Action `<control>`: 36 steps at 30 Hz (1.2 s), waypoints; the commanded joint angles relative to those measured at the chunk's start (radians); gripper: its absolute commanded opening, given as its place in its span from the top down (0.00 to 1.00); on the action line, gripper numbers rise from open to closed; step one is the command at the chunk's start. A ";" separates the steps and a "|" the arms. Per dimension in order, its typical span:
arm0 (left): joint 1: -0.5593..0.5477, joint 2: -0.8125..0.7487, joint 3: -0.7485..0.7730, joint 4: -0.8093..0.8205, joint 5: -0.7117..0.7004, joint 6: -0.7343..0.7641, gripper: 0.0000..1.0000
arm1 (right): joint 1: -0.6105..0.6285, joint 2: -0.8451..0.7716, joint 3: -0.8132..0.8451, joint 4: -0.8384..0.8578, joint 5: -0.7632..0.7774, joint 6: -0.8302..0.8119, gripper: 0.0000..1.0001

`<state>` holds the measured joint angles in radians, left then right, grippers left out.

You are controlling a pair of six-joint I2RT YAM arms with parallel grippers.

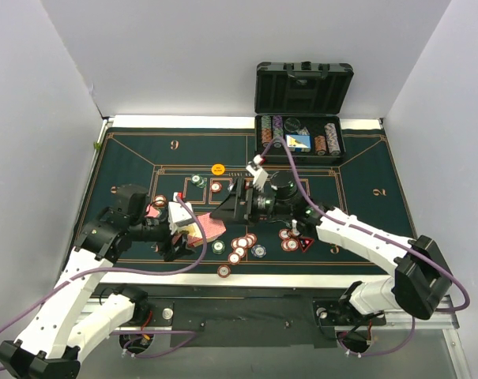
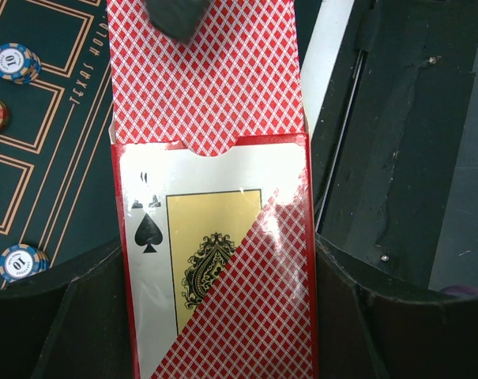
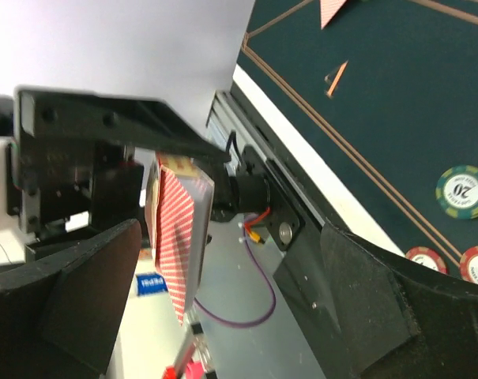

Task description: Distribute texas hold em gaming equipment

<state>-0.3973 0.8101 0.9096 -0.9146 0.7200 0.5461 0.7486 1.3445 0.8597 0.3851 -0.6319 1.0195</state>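
Playing-card pack (image 2: pixel 215 260), glossy cardboard, red diamond print with a spade ace, sits clamped in the jaws of my left tool (image 2: pixel 223 332); my right tool (image 3: pixel 223 296) gapes wide, the pack's thin edge just ahead.

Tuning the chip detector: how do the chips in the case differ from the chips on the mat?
Pose: the chips in the case stand on edge; the chips on the mat lie flat. Grouping: those in the black case are packed in long rows; those on the felt mat are spread out as singles and short stacks. Both are round with striped edges.
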 commanded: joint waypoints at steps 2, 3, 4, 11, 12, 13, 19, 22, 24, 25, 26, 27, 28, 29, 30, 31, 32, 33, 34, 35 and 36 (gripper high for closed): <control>0.005 0.006 0.012 0.063 0.032 0.014 1.00 | 0.063 -0.013 0.056 -0.072 0.003 -0.107 0.09; 0.005 0.006 0.012 0.065 0.032 0.014 1.00 | 0.066 -0.011 0.053 -0.069 0.005 -0.107 0.09; 0.005 0.004 0.011 0.066 0.032 0.012 1.00 | 0.069 -0.008 0.053 -0.062 0.005 -0.107 0.10; 0.005 0.006 0.012 0.072 0.032 0.011 1.00 | 0.087 0.042 0.047 0.032 -0.020 -0.053 0.23; 0.005 0.006 0.012 0.074 0.032 0.009 1.00 | 0.089 0.053 0.050 0.046 -0.023 -0.041 0.25; 0.005 0.008 0.012 0.075 0.032 0.008 1.00 | 0.090 0.059 0.052 0.066 -0.029 -0.033 0.27; 0.005 0.004 0.011 0.089 0.032 0.000 1.00 | 0.090 0.056 0.045 0.077 -0.029 -0.015 0.41; 0.005 0.003 0.011 0.092 0.032 -0.003 1.00 | 0.081 0.035 0.029 0.072 -0.023 -0.016 0.47; 0.005 0.001 0.009 0.095 0.033 -0.005 1.00 | 0.068 0.019 0.015 0.064 -0.020 -0.016 0.50; 0.005 0.001 0.008 0.097 0.033 -0.006 1.00 | 0.066 0.010 0.012 0.061 -0.019 -0.015 0.51; 0.005 0.001 0.008 0.100 0.035 -0.009 1.00 | 0.055 0.004 0.001 0.060 -0.018 -0.016 0.51; 0.005 0.000 0.009 0.102 0.035 -0.011 1.00 | 0.051 -0.008 -0.004 0.058 -0.017 -0.015 0.51; 0.005 0.000 0.009 0.105 0.035 -0.012 1.00 | 0.040 -0.014 -0.013 0.058 -0.017 -0.015 0.51; 0.005 0.000 0.011 0.106 0.033 -0.014 1.00 | 0.035 -0.024 -0.016 0.054 -0.017 -0.013 0.51; 0.005 0.000 0.009 0.109 0.035 -0.015 1.00 | 0.023 -0.030 -0.025 0.051 -0.018 -0.013 0.52; 0.005 0.000 0.012 0.111 0.033 -0.017 1.00 | 0.015 -0.039 -0.034 0.051 -0.017 -0.015 0.52; 0.005 0.000 0.012 0.114 0.033 -0.018 1.00 | 0.012 -0.042 -0.039 0.051 -0.017 -0.013 0.52; 0.005 0.001 0.012 0.114 0.035 -0.020 1.00 | 0.006 -0.048 -0.045 0.051 -0.017 -0.010 0.53; 0.005 0.000 0.012 0.115 0.035 -0.021 1.00 | 0.005 -0.051 -0.048 0.052 -0.017 -0.012 0.53; 0.005 0.000 0.014 0.115 0.035 -0.021 1.00 | 0.002 -0.054 -0.053 0.052 -0.015 -0.010 0.53; 0.005 0.000 0.015 0.118 0.033 -0.021 1.00 | 0.000 -0.056 -0.053 0.055 -0.015 -0.009 0.54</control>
<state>-0.3965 0.8253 0.9047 -0.8757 0.7090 0.5343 0.7593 1.3285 0.8230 0.4175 -0.6472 1.0157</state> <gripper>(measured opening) 0.752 0.472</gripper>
